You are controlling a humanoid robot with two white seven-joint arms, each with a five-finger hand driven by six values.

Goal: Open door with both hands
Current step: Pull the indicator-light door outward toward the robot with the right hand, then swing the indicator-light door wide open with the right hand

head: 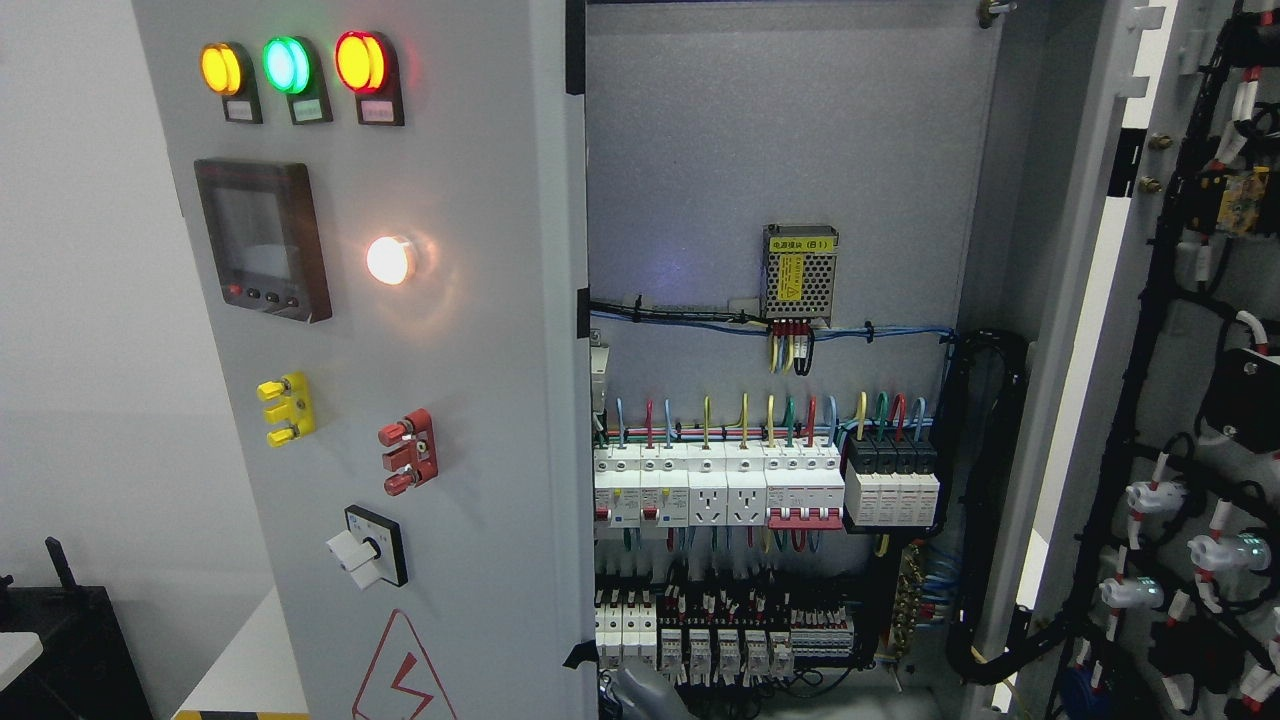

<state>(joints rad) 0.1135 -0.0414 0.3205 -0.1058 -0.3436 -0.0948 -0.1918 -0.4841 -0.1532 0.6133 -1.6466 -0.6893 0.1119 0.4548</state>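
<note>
The cabinet has two doors. The left door (480,400) stands partly open and fills the picture from 9 to 11 o'clock. The right door (1195,340) is swung wide open at 3 o'clock, its inner face turned to the camera and covered with black cable runs and white plugs.

On the partly open door there are three round lamps in a row at 11 o'clock: one amber lamp (221,69), one green lamp (287,64) and one red lamp (360,62), each with a small label under it. Below them sits one dark screen (262,240), and just beside it at its 3 o'clock one lit white lamp (390,260). Lower down are one yellow terminal block (287,408), one red terminal block (410,452), one rotary switch (368,547) and one red warning triangle (400,670), cut off by the bottom edge.

Between the doors the inside lies open. One mesh-covered power supply (799,272) is mounted near the centre, with coloured wires under it. Beneath runs a rail of white breakers holding two sockets (708,497) and, at its right end, four black-topped modules (892,480). A second rail of smaller parts follows below.

At 6 o'clock a rounded grey shape (640,692) pokes up from the bottom edge; it may be a hand, but neither its side nor its fingers can be told.
</note>
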